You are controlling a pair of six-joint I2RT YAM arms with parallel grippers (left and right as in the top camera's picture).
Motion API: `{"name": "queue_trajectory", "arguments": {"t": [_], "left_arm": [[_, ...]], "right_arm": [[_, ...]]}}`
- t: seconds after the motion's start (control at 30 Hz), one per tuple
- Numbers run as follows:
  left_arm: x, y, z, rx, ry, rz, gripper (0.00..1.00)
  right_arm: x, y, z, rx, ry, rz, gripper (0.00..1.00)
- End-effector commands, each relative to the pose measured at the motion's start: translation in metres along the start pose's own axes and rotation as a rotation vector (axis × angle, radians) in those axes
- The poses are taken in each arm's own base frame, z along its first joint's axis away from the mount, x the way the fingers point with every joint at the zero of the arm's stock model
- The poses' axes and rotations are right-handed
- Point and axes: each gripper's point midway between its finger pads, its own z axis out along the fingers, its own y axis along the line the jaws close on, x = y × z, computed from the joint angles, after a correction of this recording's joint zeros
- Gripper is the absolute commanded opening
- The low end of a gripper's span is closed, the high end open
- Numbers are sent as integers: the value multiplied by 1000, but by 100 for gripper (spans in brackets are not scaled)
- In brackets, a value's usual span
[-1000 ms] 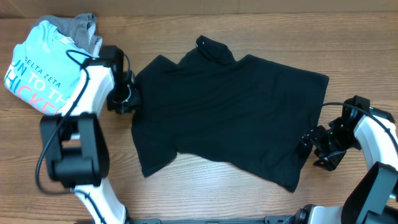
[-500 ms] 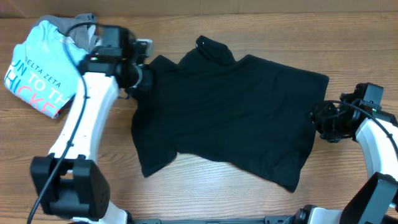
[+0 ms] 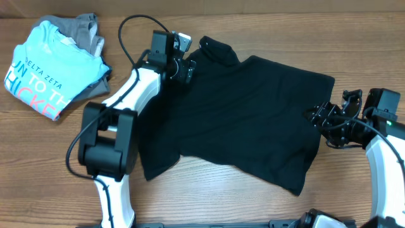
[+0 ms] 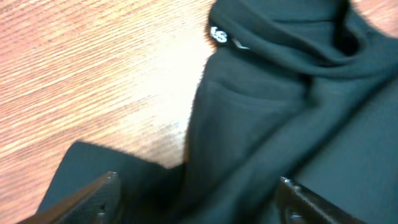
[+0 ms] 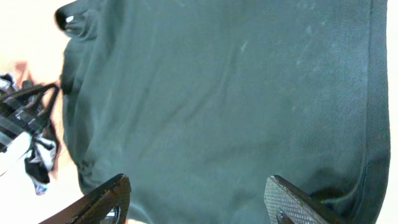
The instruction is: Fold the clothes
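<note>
Fabric of the black T-shirt (image 3: 240, 114) lies spread flat across the middle of the table (image 3: 354, 38), collar toward the left and hem toward the right. The left gripper (image 3: 188, 69) sits over its left shoulder just beside the collar, fingers (image 4: 93, 194) wide apart with cloth between them. The right gripper (image 3: 318, 118) hangs at the shirt's right edge, jaws also spread and clamping nothing. Bare wood runs along the near edge and far right corner. A light blue T-shirt (image 3: 44, 69) on a grey garment (image 3: 85, 28) fills the far left corner. The left arm hides part of the collar end, and the left wrist view is blurred.
</note>
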Motion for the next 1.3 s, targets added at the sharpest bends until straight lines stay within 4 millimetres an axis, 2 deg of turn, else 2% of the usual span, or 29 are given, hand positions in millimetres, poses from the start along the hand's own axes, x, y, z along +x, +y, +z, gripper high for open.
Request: {"name": "queue_trajectory", "arguments": {"t": [0.0, 0.23, 0.33, 0.37, 0.5, 0.53, 0.6, 0.67, 0.83, 0.9, 1.0, 1.07, 1.13, 1.27], "left_arm": [[5, 12, 20, -49, -8, 2, 72], [26, 14, 43, -49, 30, -28, 31], [32, 34, 43, -123, 43, -84, 5], [33, 46, 41, -162, 42, -118, 4], [35, 93, 29, -292, 28, -267, 4], [38, 116, 21, -329, 32, -338, 4], [40, 137, 13, -354, 38, -403, 4], [37, 149, 8, -331, 29, -441, 4], [19, 148, 2, -198, 6, -437, 18], [12, 146, -2, -188, 7, -432, 28], [-1, 144, -13, -182, 21, -376, 32], [-13, 142, -25, -180, 20, -348, 34], [-25, 141, -41, -181, 14, -328, 36], [-53, 136, -85, -179, -22, -316, 43]], "right_arm": [[2, 12, -13, -26, -21, -62, 73], [4, 8, -13, -7, -11, -64, 73], [2, 1, -13, 34, -23, -65, 73], [1, -1, -13, 47, -28, -66, 73], [-3, -9, -13, 95, -47, -70, 74], [-2, -10, -13, 102, -45, -70, 76], [0, -13, -10, 104, -38, -66, 78], [4, -17, -5, 106, -29, -61, 79], [20, -38, 17, 119, 17, 1, 78], [29, -46, 25, 129, 52, 41, 73], [43, -53, 33, 135, 99, 68, 68], [52, -48, 36, 93, 135, 28, 59], [65, -43, 38, 67, 182, 6, 58], [87, -43, 46, 77, 250, -12, 59]]}}
